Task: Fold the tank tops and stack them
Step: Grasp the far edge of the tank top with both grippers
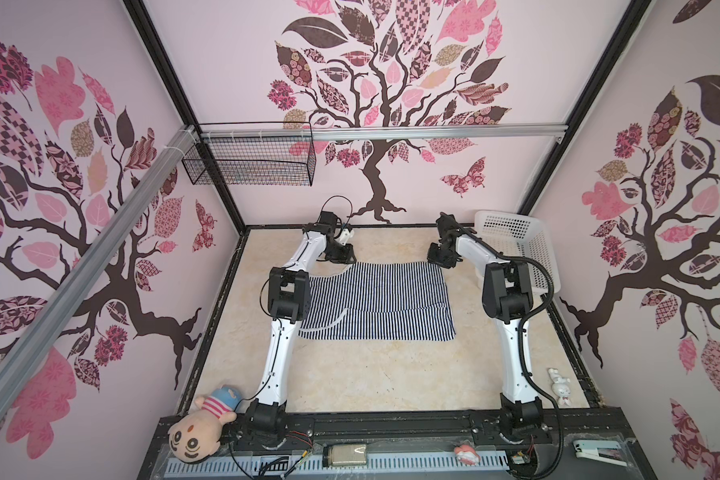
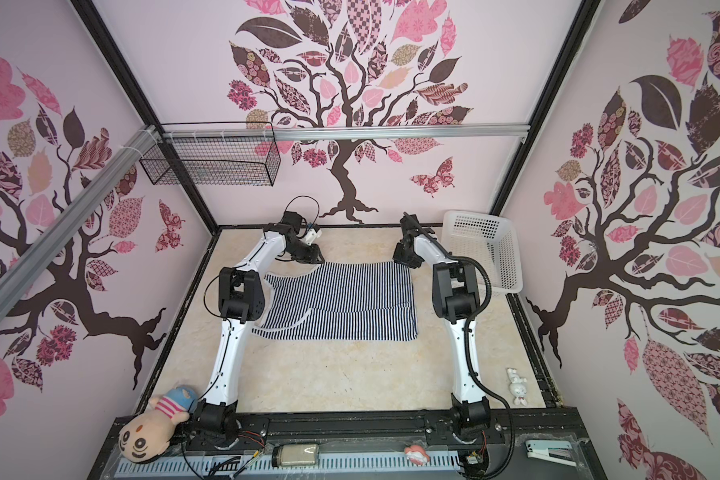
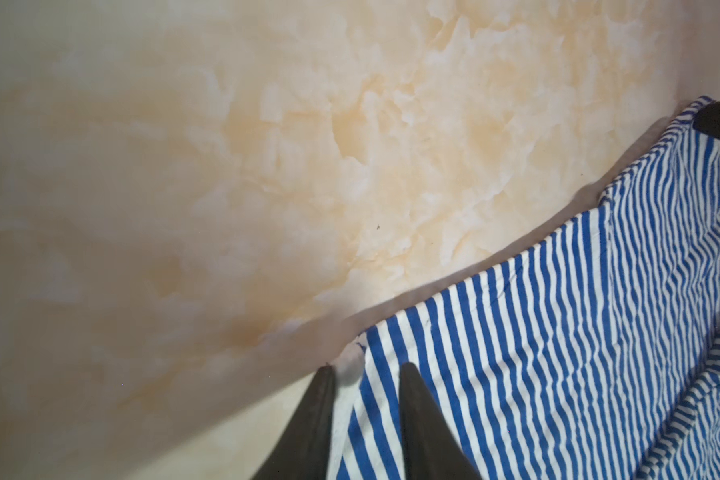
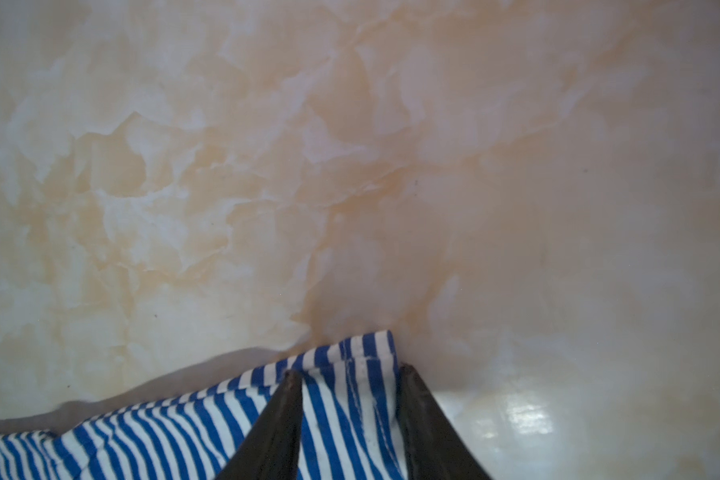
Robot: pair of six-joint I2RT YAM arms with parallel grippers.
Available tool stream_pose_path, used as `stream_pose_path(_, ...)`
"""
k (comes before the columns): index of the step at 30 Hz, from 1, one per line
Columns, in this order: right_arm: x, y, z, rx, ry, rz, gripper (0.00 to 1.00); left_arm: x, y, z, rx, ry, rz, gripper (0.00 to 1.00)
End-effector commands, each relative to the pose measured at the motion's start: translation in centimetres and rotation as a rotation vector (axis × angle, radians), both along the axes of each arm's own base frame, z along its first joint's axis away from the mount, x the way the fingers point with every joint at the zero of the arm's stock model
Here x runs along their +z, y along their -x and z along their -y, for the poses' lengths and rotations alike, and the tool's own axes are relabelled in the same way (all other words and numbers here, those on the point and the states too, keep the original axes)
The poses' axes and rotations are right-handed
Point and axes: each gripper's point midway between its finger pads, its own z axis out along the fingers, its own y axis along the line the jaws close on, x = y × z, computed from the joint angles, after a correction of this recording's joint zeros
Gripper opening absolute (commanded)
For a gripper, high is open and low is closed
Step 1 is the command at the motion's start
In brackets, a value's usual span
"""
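Navy-striped tank top [image 1: 377, 299] corners sit inside the parted jaws of left end effector [image 3: 368, 368] and right end effector [image 4: 350, 370], so shallow bites may slip.

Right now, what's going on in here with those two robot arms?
The robot is working on a striped tank top lying flat on the marble-look table, with what looks like one fold already along its near side. The left claw sits at its far left corner and the right claw at its far right corner, each with jaws apart and cloth between them, not yet pinched.
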Motion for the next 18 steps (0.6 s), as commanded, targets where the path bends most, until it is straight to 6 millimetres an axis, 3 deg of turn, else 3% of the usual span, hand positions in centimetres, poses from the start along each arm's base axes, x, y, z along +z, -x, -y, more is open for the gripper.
stream_pose_path(1,1.1,-0.2,-0.1,0.007,0.003,0.004,0.36,-0.5,0.2,0.4,-0.015,-0.002,-0.007,0.19)
stream_pose_path(8,2.0,-0.5,0.3,0.004,0.026,0.029,0.20,0.1,-0.1,0.6,-0.013,0.013,0.024,0.08)
stream_pose_path(18,5.7,0.5,0.8,-0.015,0.020,0.139,0.16,2.8,0.1,-0.3,0.005,0.048,0.086,0.02)
